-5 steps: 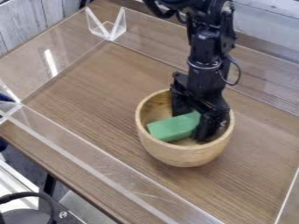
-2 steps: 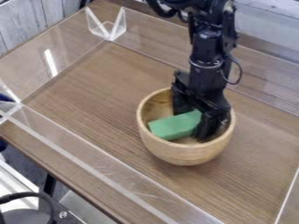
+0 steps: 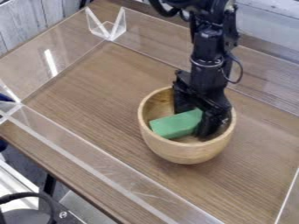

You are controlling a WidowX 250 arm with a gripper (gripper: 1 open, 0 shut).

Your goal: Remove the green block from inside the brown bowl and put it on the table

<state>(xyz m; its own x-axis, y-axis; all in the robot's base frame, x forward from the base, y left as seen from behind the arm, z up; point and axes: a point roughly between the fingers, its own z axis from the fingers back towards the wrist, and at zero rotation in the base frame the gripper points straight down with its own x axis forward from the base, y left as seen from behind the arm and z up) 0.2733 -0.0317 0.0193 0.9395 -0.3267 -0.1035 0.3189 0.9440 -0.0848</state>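
On the wood-grain tabletop, right of its middle: a round light-brown wooden bowl [image 3: 187, 152] with a thick rim, the landmark for all below.
Surface: the brown, streaked wood-grain tabletop [image 3: 93, 87], spreading out around the bowl and lying bare to its left.
Arm: a black jointed robot arm [image 3: 207, 48], coming down from beyond the bowl and ending inside its rim.
Gripper: the black gripper [image 3: 200, 118], reaching into the bowl at the green block's far right end; its jaws look spread, one to each side of that end, with no firm pinch to be seen.
Block: a flat rectangular bright green block [image 3: 176, 125], inside the bowl, toward the left of its hollow, its near left end free of the gripper.
Wire stand: a small white angular frame [image 3: 107, 24], well apart from the bowl, beyond it and to the left.
Done: the gripper is down in the bowl and at the block, so the reach seems about complete.
Left: closing on the block, lifting it over the rim, setting it on the surface beside the bowl and letting go.
Hard to see: the block's far right end is hidden by the gripper; dark fingers blend together there, so contact cannot be told.
Cut off: the arm's upper part, at the top edge beyond the bowl.
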